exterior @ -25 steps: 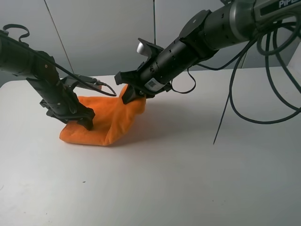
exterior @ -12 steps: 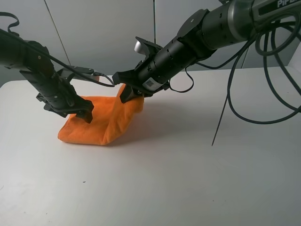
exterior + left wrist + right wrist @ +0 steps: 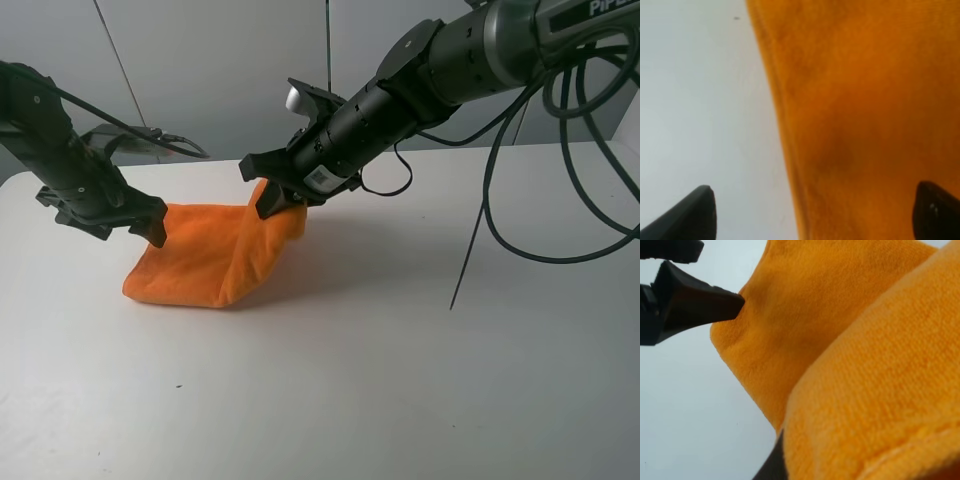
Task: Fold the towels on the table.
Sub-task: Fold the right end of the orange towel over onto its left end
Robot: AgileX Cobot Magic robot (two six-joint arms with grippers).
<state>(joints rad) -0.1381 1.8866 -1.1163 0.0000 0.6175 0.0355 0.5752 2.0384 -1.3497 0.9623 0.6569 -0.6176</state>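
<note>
White table (image 3: 400, 380), orange towel (image 3: 200, 265) pinched by right pincer (image 3: 273, 203)

Robotics lab or test cell, prob. a data-collection rig, not a home or shop. Evidence: big plain white table (image 3: 400, 380) filling the exterior view from 3 round to 9 o'clock; two black multi-joint robot arms over it, left arm (image 3: 70, 170) in from 9-10 o'clock, right arm (image 3: 440, 70) from 1-2 o'clock w/ a white code sticker (image 3: 321, 178) on its wrist section and part of maker's lettering (image 3: 610, 8) at the 1 o'clock corner; loose black cables (image 3: 486, 200) hanging in loops at 2-3 o'clock; bare grey panelled wall (image 3: 230, 70) at 12 o'clock w/ thin seam lines. Only prop: one orange towel (image 3: 200, 265) at approx. 10 o'clock. Flat, even indoor light.
</note>
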